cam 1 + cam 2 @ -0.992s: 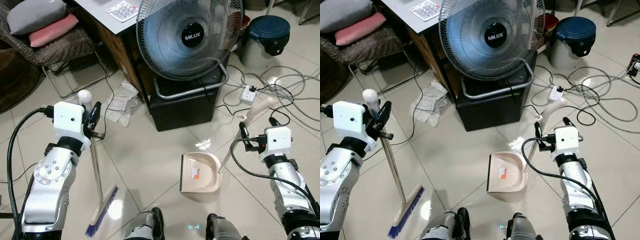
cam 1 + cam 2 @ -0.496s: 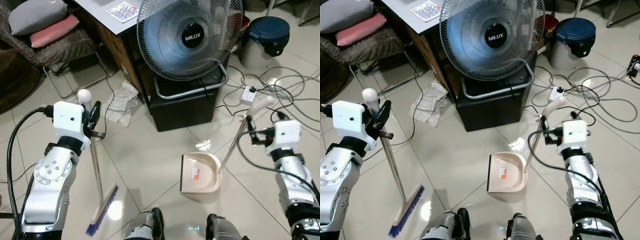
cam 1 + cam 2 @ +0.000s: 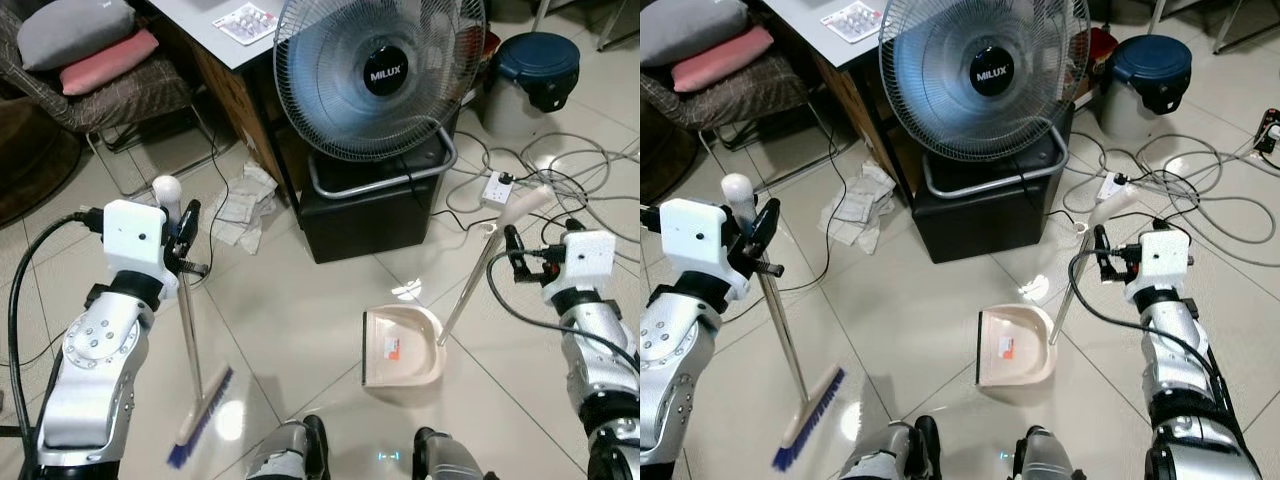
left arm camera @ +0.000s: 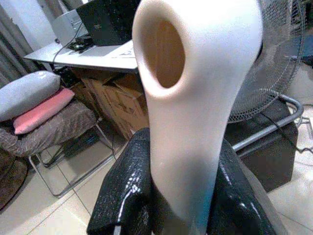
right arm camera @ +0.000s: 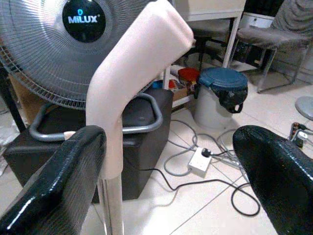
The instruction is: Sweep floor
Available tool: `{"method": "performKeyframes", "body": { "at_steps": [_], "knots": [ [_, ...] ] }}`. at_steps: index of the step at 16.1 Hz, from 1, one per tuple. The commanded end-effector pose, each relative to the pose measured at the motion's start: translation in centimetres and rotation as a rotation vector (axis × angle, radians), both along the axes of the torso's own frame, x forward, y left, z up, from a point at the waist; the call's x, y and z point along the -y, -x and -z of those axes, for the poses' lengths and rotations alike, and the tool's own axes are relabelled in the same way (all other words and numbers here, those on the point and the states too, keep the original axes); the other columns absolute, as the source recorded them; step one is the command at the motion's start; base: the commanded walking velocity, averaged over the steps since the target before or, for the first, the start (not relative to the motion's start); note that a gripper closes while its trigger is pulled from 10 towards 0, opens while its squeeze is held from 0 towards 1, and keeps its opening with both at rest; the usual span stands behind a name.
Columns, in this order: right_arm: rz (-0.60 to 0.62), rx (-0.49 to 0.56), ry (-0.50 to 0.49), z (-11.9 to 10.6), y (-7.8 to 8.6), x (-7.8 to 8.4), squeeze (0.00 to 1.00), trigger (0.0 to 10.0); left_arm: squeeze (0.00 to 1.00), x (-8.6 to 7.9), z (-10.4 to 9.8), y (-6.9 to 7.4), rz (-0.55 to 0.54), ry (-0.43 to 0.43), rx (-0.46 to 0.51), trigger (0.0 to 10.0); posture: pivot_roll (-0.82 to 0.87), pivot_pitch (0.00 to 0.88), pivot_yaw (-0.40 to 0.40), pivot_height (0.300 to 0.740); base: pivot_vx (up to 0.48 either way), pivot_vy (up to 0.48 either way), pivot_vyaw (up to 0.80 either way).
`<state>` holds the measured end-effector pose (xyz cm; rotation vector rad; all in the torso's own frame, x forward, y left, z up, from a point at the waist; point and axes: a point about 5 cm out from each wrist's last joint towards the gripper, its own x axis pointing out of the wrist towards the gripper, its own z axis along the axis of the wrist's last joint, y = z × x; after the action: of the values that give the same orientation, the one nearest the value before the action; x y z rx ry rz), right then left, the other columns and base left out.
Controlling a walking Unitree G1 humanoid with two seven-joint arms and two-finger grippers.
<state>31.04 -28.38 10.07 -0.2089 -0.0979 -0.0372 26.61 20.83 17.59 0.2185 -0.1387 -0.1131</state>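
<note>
Broom stands nearly upright at the robot's left, blue bristles on the tile floor, its pale handle top clamped between the fingers of the left gripper — a high hold that probably gives reach for sweeping. Dustpan lies flat on the floor ahead, mouth toward the broom, ready to take debris. Right gripper is beside the dustpan's long handle with fingers spread wide, gripping nothing. Crumpled papers lie by the fan
</note>
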Motion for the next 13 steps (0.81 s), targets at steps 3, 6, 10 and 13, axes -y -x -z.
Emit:
{"method": "performKeyframes", "body": {
  "at_steps": [3,6,10,13],
  "knots": [
    [-0.015,-0.01,0.002,-0.7,-0.6,0.5,0.18,10.0,0.0,-2.1,-1.1,0.7,-0.055,-0.045,0.014,10.0,0.18,0.255,0.196,0.74,0.0,0.0,0.0],
    [-0.038,-0.006,0.002,-0.8,-1.0,-0.3,0.0,10.0,0.0,-2.5,-1.3,0.9,-0.067,-0.053,0.013,10.0,0.19,0.255,0.192,0.74,0.0,0.0,0.0],
    [-0.092,0.029,-0.031,0.8,-0.1,-2.8,0.0,10.0,0.0,-2.1,-1.0,0.9,-0.071,-0.033,0.018,10.0,0.16,0.236,0.176,0.74,0.0,0.0,0.0],
    [-0.083,0.064,-0.074,1.6,0.8,-3.7,0.0,10.0,0.0,-1.3,-0.2,0.5,-0.06,0.003,0.005,10.0,0.11,0.196,0.149,0.74,0.0,0.0,0.0]
  ]
}}
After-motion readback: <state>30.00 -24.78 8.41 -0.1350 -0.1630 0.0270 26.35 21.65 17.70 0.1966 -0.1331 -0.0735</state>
